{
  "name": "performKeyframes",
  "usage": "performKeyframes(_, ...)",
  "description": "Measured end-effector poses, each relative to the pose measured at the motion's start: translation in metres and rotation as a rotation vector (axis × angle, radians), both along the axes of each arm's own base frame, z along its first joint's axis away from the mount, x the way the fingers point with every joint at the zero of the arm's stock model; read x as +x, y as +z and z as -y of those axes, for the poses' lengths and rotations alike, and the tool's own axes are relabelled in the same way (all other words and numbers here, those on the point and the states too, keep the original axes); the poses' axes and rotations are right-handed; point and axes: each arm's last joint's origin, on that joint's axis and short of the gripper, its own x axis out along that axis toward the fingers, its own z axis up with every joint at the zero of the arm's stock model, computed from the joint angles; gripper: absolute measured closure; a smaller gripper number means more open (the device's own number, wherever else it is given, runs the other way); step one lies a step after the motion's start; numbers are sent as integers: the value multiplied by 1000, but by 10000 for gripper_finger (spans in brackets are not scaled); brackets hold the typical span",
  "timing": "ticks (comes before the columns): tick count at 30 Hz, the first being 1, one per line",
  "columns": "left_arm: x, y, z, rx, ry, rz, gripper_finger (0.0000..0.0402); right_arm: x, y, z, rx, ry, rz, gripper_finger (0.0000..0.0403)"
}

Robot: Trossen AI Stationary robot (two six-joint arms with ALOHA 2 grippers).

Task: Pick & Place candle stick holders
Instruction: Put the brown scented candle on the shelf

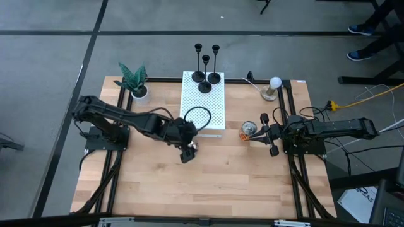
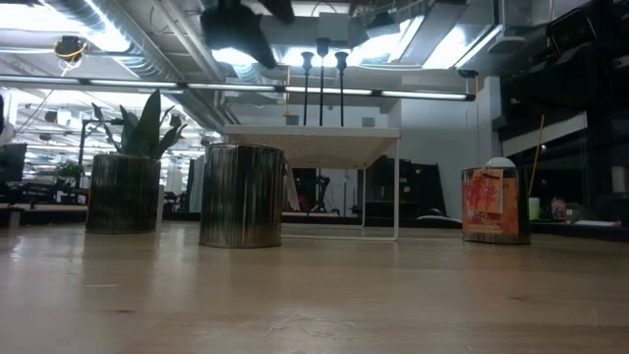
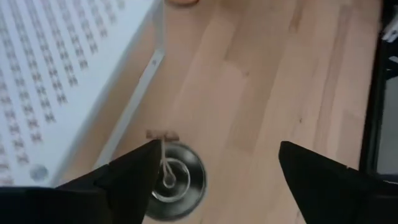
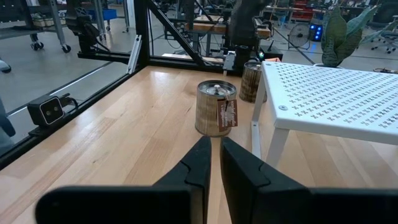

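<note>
High view: we see three candlesticks standing close together at the 12 o'clock edge of the white perforated stand, at the table's far side. The left gripper hangs over the table just off the stand's 7 o'clock corner, well apart from the candlesticks. The right gripper waits at 3 o'clock, beside a tin with an orange label. A plant sits at 10 o'clock and a bulb at 1 o'clock.

Low view: we note the candlesticks upright on top of the stand, stems thin and parallel. A silver tin stands in front at 9 o'clock, the labelled tin at 3 o'clock, and the plant is further left.

Left wrist view: the fingers are spread wide, empty, above a silver tin seen from overhead beside the stand's leg.

Right wrist view: the fingers are pressed together, holding nothing, pointing toward the silver tin just beside the stand. A second tin stands beyond it.
</note>
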Motion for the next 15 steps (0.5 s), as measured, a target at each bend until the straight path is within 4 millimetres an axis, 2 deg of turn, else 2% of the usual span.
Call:
performKeyframes(6, 7, -18, 2, -32, 70, -74, 49, 0, 0, 0, 0, 0, 0, 363)
performKeyframes(15, 13, -23, -2, -30, 101, -74, 42, 0, 0, 0, 0, 0, 0, 363)
